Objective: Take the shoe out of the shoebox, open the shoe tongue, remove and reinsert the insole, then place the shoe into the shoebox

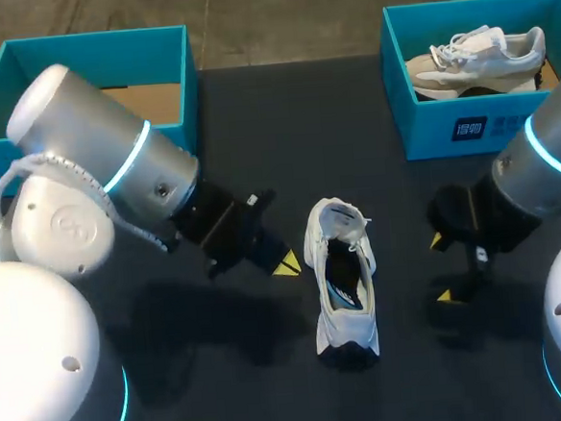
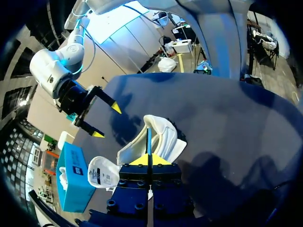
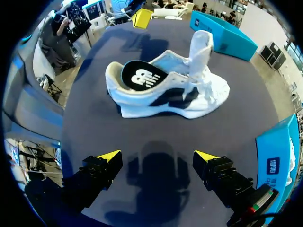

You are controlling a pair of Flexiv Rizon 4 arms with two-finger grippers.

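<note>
White shoe (image 3: 170, 97) (tongue (image 3: 201, 47) raised, dark insole (image 3: 142, 78) showing); left gripper (image 2: 147, 160) pressed together, right gripper (image 3: 158, 156) spread.

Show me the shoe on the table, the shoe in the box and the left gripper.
Table shoe (image 1: 342, 281), head view, on the dark insole in its opening.
Boxed shoe (image 1: 477, 60), head view, on its side panel.
Left gripper (image 1: 286, 265), head view, at its yellow tips.

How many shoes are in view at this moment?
2. A white sneaker with dark panels lies on the black table; a white-and-beige sneaker sits in the right teal cardboard shoebox. The left shoebox is partly hidden by my left arm.
</note>
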